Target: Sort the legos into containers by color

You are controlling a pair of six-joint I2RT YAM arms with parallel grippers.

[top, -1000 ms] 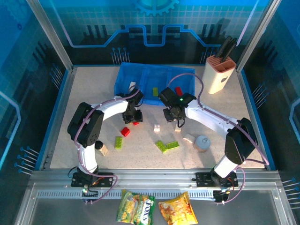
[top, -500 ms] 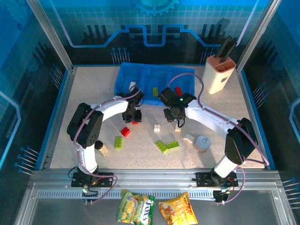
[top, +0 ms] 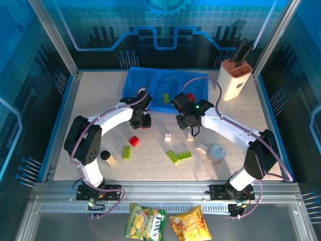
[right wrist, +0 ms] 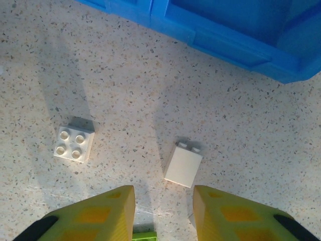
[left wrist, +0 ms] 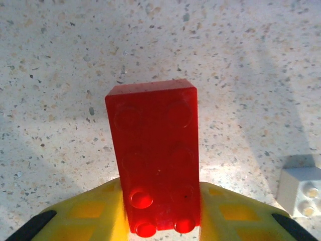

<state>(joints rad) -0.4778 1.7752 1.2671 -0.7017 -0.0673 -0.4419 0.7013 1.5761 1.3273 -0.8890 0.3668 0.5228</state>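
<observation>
Left wrist view: we see the left gripper point(left wrist: 160, 217) clamped on a red two-by-four brick point(left wrist: 154, 155). Its yellow fingers point(left wrist: 85, 213) press the long side walls at the near end, so most of the brick juts forward, studs toward the camera, over the speckled table point(left wrist: 60, 60). A small white brick point(left wrist: 302, 188) lies off to the right. In the top external view we place this gripper just in front of the blue tray point(top: 150, 83), toward its left end.

Right wrist view: the right gripper point(right wrist: 163, 216) is partly open and empty over a white brick lying on its side point(right wrist: 183, 163). A square four-stud white brick point(right wrist: 74, 143) sits to its left.

We judge these bricks light, rigid and not fragile. They are also glossy, so one is apt to slip or pivot when pinched near one end. The best hold is across two flat opposite walls at mid-length, not across the studs. A second red brick point(top: 134, 141) and some lime bricks point(top: 179, 156) lie loose on the table.
</observation>
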